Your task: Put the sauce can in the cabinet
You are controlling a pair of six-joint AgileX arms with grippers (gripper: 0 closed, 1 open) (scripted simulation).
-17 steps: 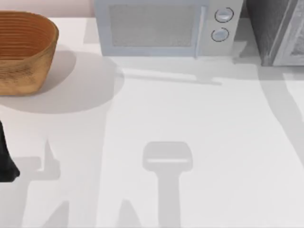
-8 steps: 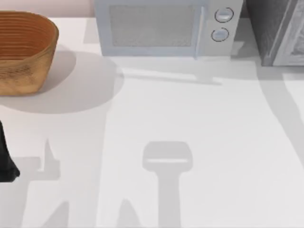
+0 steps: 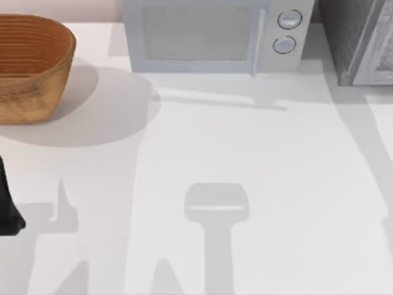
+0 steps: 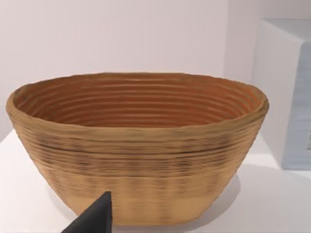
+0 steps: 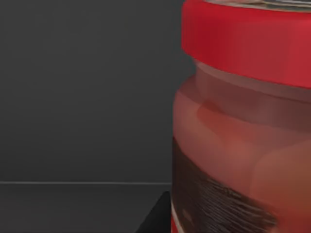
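One sauce can (image 5: 243, 121) stands close before the right hand, upright.

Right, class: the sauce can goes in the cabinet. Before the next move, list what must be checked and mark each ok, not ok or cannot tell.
1. Sauce can upright, close before the right wrist camera: ok.
2. Dark surface behind it is the cabinet's inside: cannot tell.
3. Right gripper's grip on the can: cannot tell.
4. Cabinet door open: cannot tell.
5. Left arm parked at the table's left edge, near the basket, away from the cabinet: ok.
6. Microwave apart from the cabinet: ok.
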